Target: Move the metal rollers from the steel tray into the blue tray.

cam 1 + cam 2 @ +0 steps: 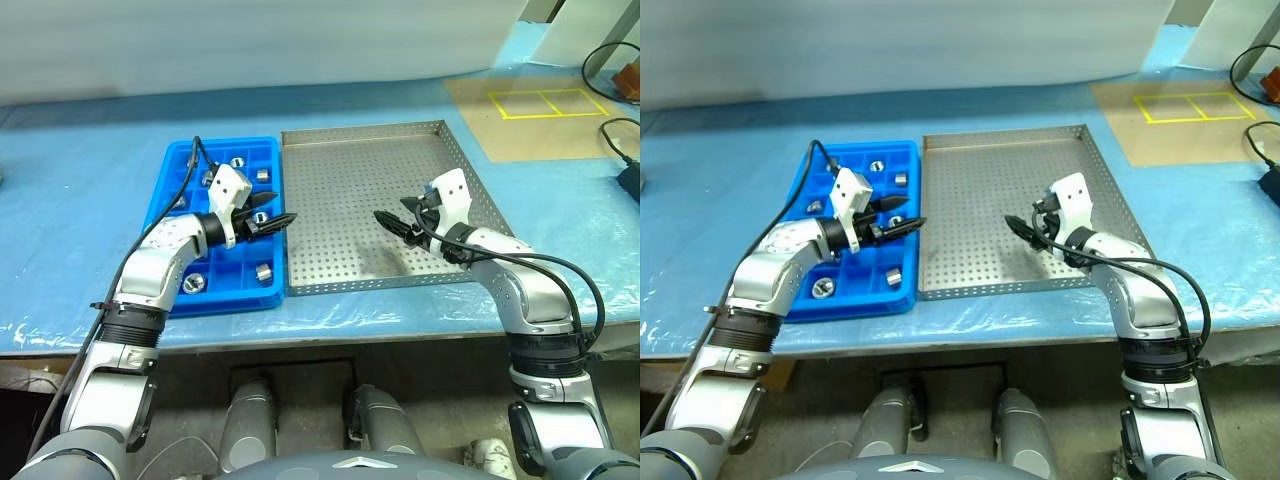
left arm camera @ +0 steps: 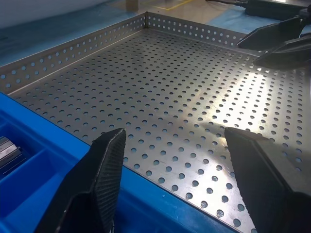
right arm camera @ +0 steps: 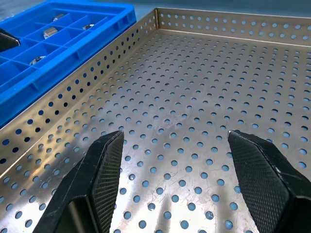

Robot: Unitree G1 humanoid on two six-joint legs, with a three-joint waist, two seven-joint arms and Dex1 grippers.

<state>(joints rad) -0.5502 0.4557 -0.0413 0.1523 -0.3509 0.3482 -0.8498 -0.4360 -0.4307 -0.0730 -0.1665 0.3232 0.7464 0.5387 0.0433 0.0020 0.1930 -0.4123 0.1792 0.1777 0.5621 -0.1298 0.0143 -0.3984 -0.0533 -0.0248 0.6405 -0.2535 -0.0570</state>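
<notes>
Head views. Blue tray (image 1: 165,215) lay on the blue-covered tabletop (image 1: 80,160), its long side against the left rim of the steel tray (image 1: 350,200). Metal rollers (image 1: 263,271) sat singly in several compartments of the blue tray; the steel tray's perforated floor carried none. Left hand (image 1: 278,218) hung above the blue tray's edge nearest the steel tray, fingers spread and holding nothing, pointing toward the steel tray. Right hand (image 1: 393,224) hung over the steel tray's floor, fingers spread and holding nothing, pointing toward the left hand. A yellow-taped rectangle (image 1: 545,102) marked the surface beyond the steel tray.

Left wrist view. Two black fingers (image 2: 104,165) stood well apart, nothing between them, over the blue tray's rim with the perforated floor beyond.

Right wrist view. Two black fingers (image 3: 104,170) stood well apart, nothing between them, over the perforated floor; the blue tray with rollers lay past the rim.
</notes>
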